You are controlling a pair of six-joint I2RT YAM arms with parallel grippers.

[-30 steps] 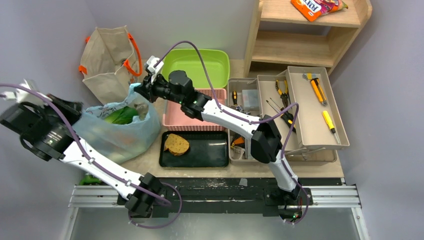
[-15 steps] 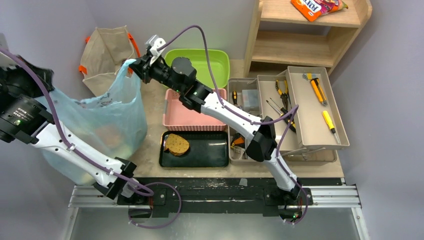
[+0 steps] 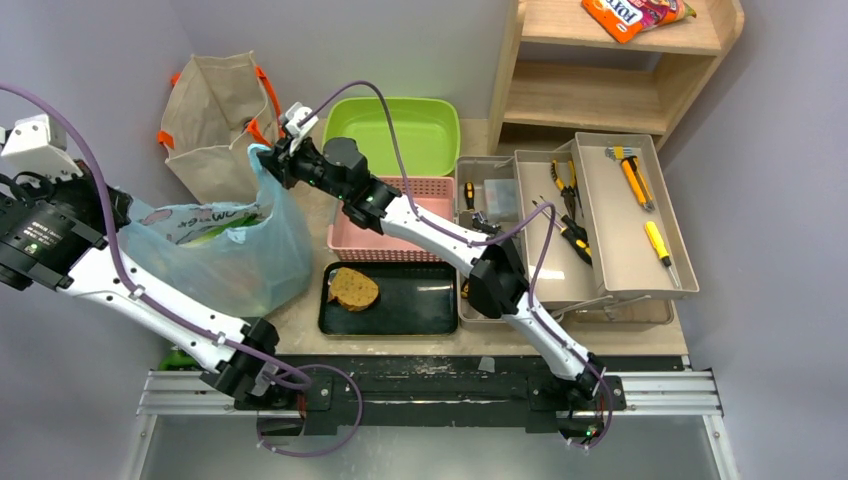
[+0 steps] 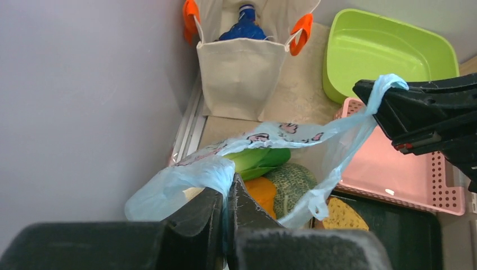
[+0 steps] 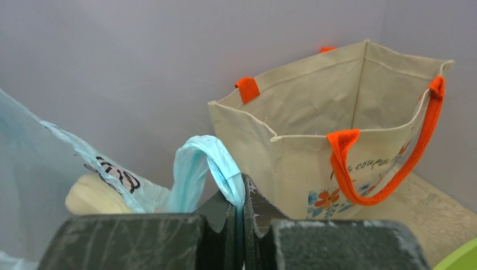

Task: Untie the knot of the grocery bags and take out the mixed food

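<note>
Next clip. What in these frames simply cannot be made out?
- Blue bag, top view: most contents veiled by crinkled plastic.
- Tote, left wrist view: its wall hides all but a blue item.
- Snack packet, top view: cut off by the top edge.
- Small parts in the toolbox, top view: too small.

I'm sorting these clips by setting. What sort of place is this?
Probably a robot test cell, not a real kitchen: left arm and right arm bolted to a metal rail, plain grey walls, and an open toolbox near a light-blue plastic bag of groceries and a canvas tote.
</note>
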